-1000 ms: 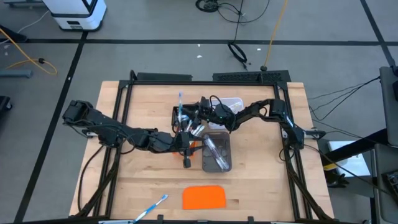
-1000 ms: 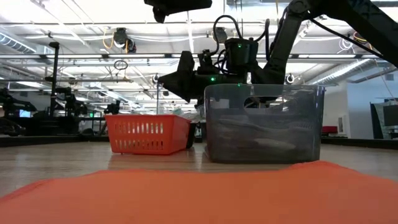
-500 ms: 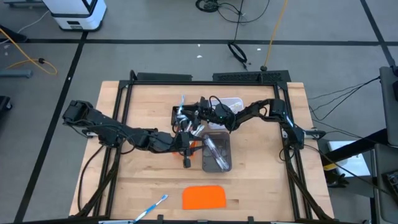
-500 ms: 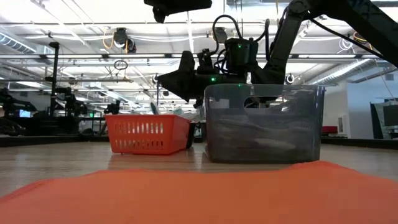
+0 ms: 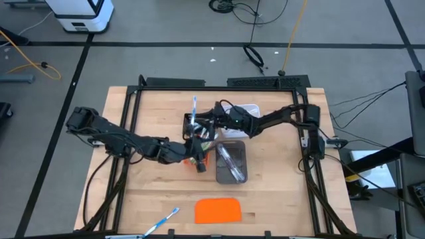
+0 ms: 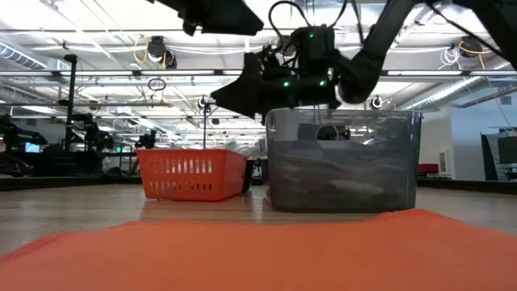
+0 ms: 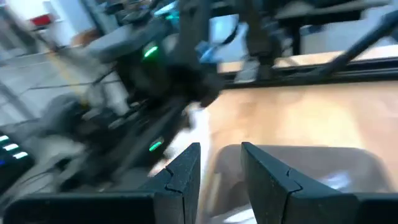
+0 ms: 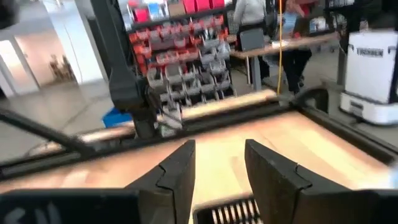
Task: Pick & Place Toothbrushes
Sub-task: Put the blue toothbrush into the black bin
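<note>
We judge the thin blue-and-white plastic toothbrush [image 5: 194, 110] light, stiff, slippery, best pinched mid-handle; both grippers, left [image 7: 219, 163] and right [image 8: 219, 162], stand part-open, empty.

Both arms crowd above the grey bin [image 5: 232, 163] and orange basket [image 6: 192, 174]; table [image 5: 153, 199] edges open.

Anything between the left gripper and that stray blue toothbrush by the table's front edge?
Nothing visible: bare table lies between the left gripper and the blue toothbrush. The orange slab sits beside that path, not across it.
</note>
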